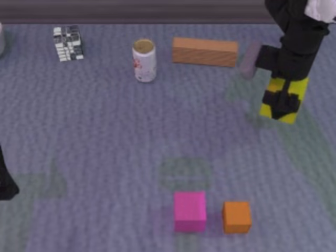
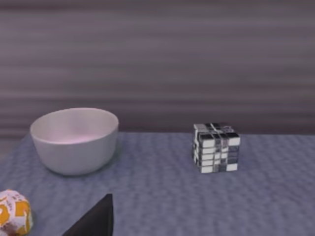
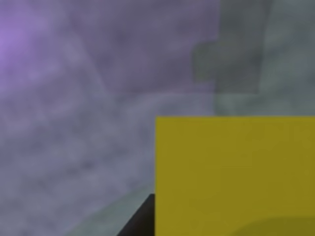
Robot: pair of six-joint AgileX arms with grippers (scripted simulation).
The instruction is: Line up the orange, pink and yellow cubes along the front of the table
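At two o'clock, right gripper (image 1: pixel 284 100) clamped on yellow cube (image 1: pixel 296 90), seemingly raised for carriage to the front row; pink cube (image 1: pixel 190 211) and orange cube (image 1: pixel 236 217) sit near six o'clock. Left arm parked at nine o'clock.

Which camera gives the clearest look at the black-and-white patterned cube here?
The left wrist view: the patterned cube stands there unobstructed, with two sides and its top visible, beside a white bowl. The top view shows it smaller, at the table's far left. The right wrist view does not show it.
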